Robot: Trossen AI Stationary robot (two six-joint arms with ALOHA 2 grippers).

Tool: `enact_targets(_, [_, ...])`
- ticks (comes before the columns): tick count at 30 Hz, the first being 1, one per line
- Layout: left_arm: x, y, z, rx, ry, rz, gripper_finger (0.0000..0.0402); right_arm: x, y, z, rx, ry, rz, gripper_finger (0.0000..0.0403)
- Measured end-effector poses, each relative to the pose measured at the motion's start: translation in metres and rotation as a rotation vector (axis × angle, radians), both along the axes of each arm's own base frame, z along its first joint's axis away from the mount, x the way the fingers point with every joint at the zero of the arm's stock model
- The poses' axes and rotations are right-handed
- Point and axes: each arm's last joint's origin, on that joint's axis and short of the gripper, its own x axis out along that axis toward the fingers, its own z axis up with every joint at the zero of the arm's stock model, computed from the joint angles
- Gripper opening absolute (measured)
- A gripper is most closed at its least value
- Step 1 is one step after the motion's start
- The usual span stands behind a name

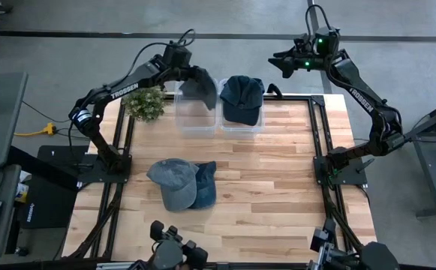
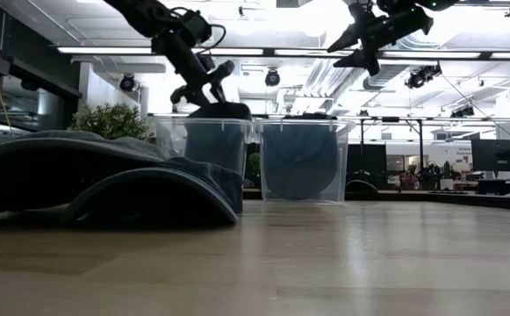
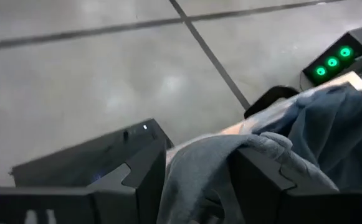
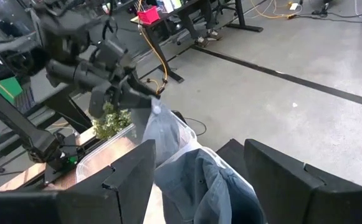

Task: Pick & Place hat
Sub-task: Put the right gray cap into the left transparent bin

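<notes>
Hanging from the left gripper [image 1: 190, 75], a grey hat [image 1: 199, 84] is held over the left bin [image 1: 196, 114], its cloth pinched between the fingers [image 3: 144, 180] as seen in the left wrist view. The hat droops straight down from the gripper, so the bin lies directly below and only a lowering and release appear to be needed. The right gripper [image 1: 287, 64] is kept high beyond the table's far edge, fingers spread wide and empty, well apart from the work. A dark hat [image 1: 242, 97] is seen already lying in the right bin [image 1: 242, 126] just beside. 2 more hats, a grey cap [image 1: 174, 180] and a blue cap [image 1: 204, 186], are left overlapping at mid-table, nearer the left arm. A plant [image 1: 145, 103] stands just beside the left bin; it is judged close enough to be brushed by the arm.
</notes>
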Motion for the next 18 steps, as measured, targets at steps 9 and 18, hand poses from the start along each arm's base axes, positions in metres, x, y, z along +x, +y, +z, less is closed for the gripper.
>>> enact_targets(9, [-0.0004,0.0004,0.0098,0.029,0.012,0.003,0.017,0.0001,0.0003,-0.0001,0.002,-0.001,0.008,0.0238])
enact_targets(18, [-0.003,-0.0015,0.0053,-0.039,0.019,0.054,0.017,0.0,0.0003,-0.0003,0.003,0.0,0.007,0.0238])
